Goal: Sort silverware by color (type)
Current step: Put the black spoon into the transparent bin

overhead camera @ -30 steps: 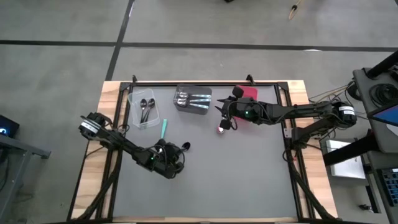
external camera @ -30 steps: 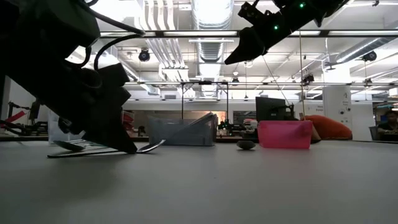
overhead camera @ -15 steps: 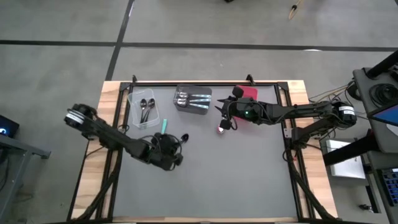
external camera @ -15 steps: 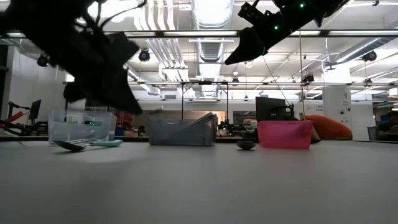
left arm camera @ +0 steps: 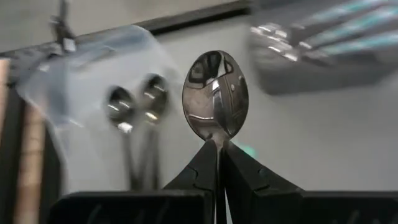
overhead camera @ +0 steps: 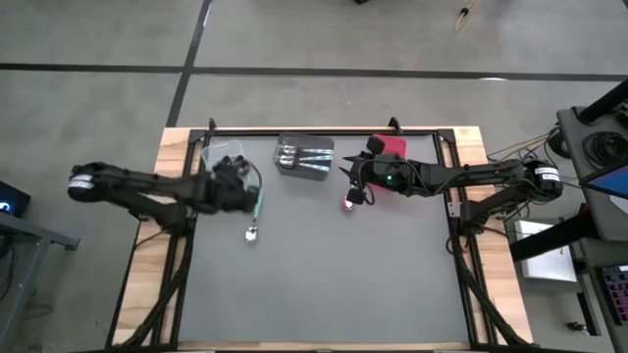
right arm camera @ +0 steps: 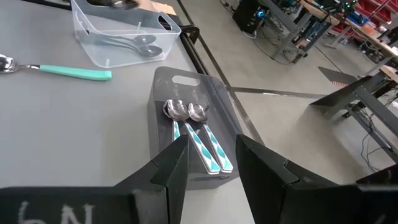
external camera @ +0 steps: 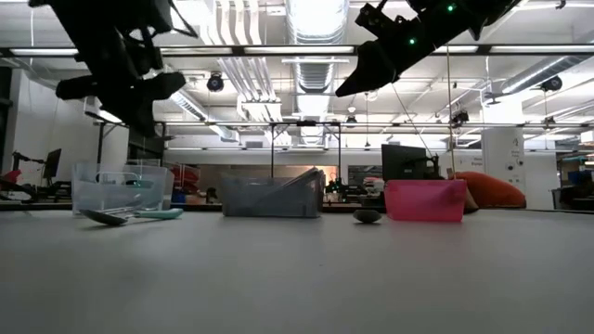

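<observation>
Left end effector point(left arm camera: 217, 163) pinching a silver spoon point(left arm camera: 215, 94) by its handle, raised beside the clear bin point(overhead camera: 218, 157) holding two more. Teal-handled spoon point(overhead camera: 256, 214) flat on the counter point(overhead camera: 373, 284). Right end effector point(right arm camera: 210, 163) spread, "N" printed on it, beside the grey bin point(right arm camera: 198, 118).

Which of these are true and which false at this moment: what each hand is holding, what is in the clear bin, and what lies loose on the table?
1. The left hand grips a spoon by its handle. True.
2. The clear bin is empty. False: two spoons lie in it.
3. A teal-handled spoon lies on the table, outside the bins. True.
4. The right hand is shut on a spoon. False: its fingers are apart and hold nothing.
</observation>
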Tool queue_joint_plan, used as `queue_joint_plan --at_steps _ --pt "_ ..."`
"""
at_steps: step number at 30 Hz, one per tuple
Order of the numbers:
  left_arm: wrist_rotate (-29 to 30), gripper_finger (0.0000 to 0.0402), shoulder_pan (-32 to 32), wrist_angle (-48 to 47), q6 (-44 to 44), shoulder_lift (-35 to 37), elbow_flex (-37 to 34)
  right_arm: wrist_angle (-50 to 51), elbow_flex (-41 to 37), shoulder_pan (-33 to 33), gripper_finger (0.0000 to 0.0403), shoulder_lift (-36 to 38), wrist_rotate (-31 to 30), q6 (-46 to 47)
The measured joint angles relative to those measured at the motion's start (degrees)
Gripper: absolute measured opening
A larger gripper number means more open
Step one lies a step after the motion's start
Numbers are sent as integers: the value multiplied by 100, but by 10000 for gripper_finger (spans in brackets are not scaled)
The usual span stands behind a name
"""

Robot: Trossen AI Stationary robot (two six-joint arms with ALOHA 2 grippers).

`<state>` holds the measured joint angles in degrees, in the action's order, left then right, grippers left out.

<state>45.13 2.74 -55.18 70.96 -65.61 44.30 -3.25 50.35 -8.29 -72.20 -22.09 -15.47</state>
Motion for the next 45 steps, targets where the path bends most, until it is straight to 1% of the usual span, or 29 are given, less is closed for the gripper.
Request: queue_joint_plan --at_steps 4,9,11,13,15,18,21,25,35,45 --pt "-246 0 -1123 40 -989 364 -50 0 0 0 125 0 0 -4" --pt "-753 0 -2468 205 -2443 462 -41 2 0 0 125 0 0 -11" --pt "-1100 0 -2939 376 -3010 446 -38 4 0 0 125 0 0 -11" --pt "-1635 0 -3387 558 -3470 399 -50 4 0 0 125 0 0 -13" --pt "-2116 0 -3758 545 -3782 348 -69 3 0 0 125 0 0 -13" --pt "-2430 0 -4122 497 -4106 275 -73 2 -18 0 125 0 0 -62" --pt "-2517 0 -4259 468 -4198 186 -82 10 -37 0 125 0 0 -90" --pt "-2517 0 -4264 518 -4221 -20 -92 4 -37 0 125 0 -1 -101" --pt "-2406 0 -4261 1376 -4273 -651 -333 2 -44 0 125 0 -1 -103" --pt "-2208 0 -4259 1682 -4097 -800 -742 0 -48 0 125 0 -2 -103"
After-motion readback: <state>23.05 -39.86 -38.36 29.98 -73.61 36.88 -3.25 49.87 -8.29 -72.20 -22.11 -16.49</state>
